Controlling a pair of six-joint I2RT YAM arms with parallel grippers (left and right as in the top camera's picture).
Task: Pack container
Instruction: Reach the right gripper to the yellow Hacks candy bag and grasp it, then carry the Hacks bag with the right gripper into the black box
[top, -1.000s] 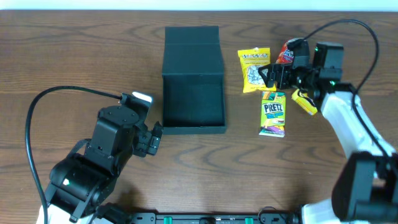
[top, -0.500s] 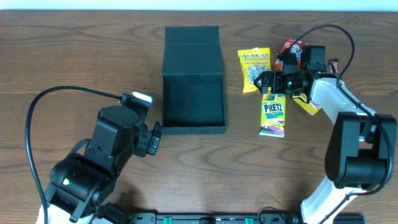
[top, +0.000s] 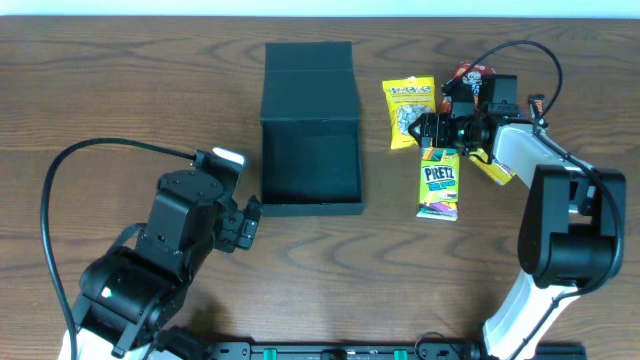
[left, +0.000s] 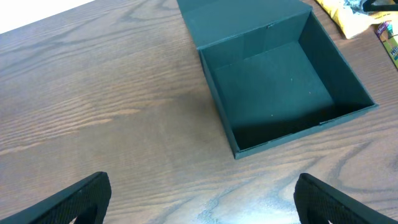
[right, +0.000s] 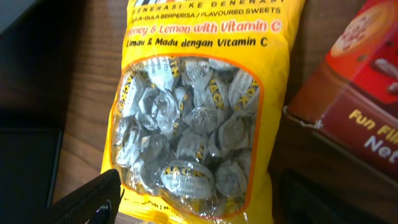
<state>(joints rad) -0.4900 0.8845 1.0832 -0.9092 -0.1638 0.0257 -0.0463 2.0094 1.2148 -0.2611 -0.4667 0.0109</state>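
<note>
**Item record: open container, two grippers, snack packets on table**

- Left gripper (top: 247, 222) (left: 202, 186): released, jaws spread wide with nothing between them. It hangs over bare table (top: 120, 80).
- Container (top: 310, 160) (left: 273, 87): a matte dark green, shallow square box directly ahead of the left gripper, near it but apart. It rests flat on the table and its inside is bare. The flap lid (top: 308, 75) (left: 242, 15) is folded back flat on the far side, away from that gripper.
- Right gripper (top: 425, 128) (right: 199, 193): jaws apart, one finger on each side of the lower end of the yellow sweets bag (top: 410, 105) (right: 199, 112). Whether the pads touch the bag cannot be told. The bag lies flat beneath the gripper, and wrapped sweets show through its window.
- Red box (top: 462, 80) (right: 354, 87): just beside the bag, on the right gripper's right in the wrist view.
- Pretz packet (top: 439, 183): lies flat near the right gripper, on the side nearer the robot.
</note>
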